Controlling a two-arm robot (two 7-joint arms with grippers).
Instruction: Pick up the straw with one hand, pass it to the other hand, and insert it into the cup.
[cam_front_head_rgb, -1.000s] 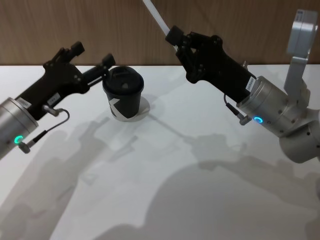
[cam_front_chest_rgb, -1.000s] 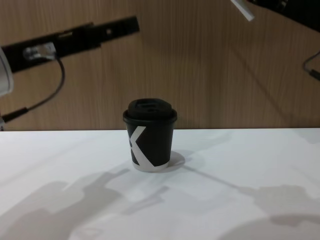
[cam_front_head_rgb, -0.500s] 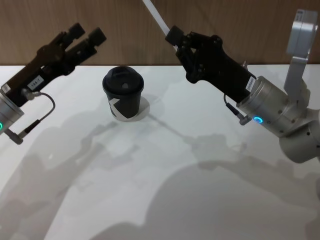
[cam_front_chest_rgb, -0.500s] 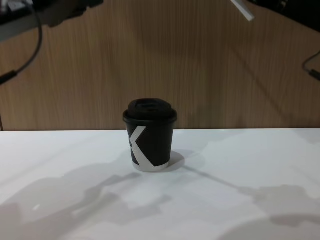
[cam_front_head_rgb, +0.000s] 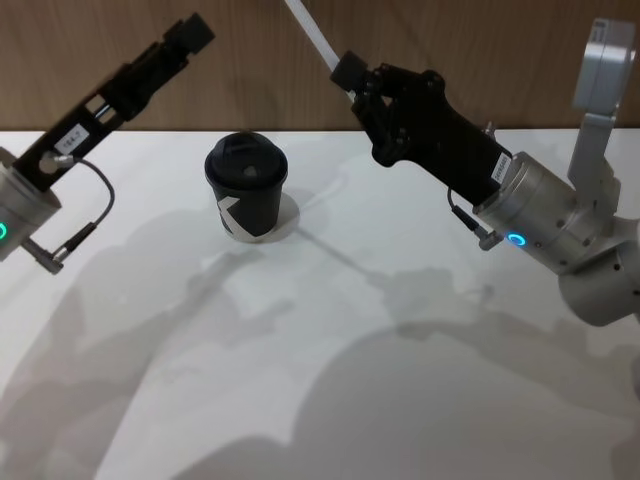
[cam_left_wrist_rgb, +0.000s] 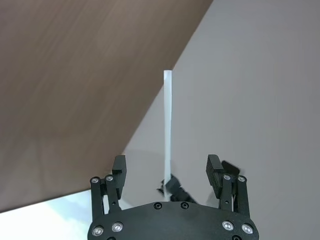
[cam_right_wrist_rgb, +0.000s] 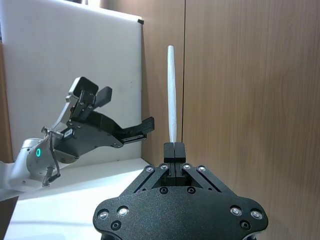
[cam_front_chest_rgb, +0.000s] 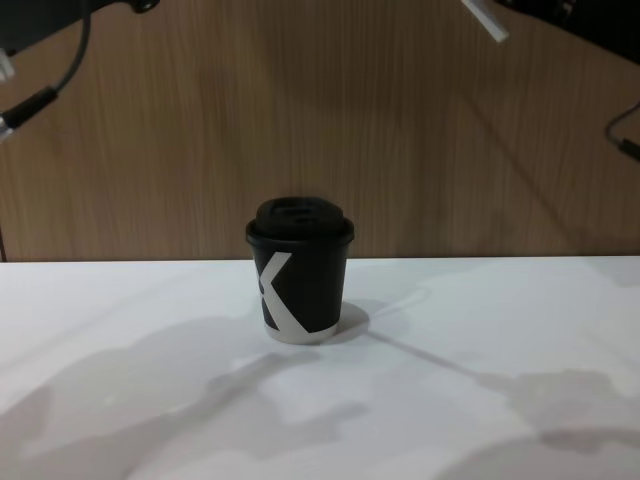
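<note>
Left gripper (cam_front_head_rgb: 190, 33): lifted away from the cup's (cam_front_head_rgb: 247, 186) side since a second ago; now high over the table's (cam_front_head_rgb: 420, 400) far left, jaws spread wide and empty, aimed toward the straw (cam_front_head_rgb: 311, 33).
Cup: upright with its lid on, left of centre, well below both grippers.
Straw: slants up and leftward, well apart from the left gripper, held near its lower end.
Right gripper (cam_front_head_rgb: 350, 76): clamped on the straw, unmoved.
Risk: closing off-line could knock or bend the thin straw; releasing before a firm grip would drop it.
Room: open air between the grippers; wooden wall (cam_front_head_rgb: 480, 60) close behind; bare table ahead.
</note>
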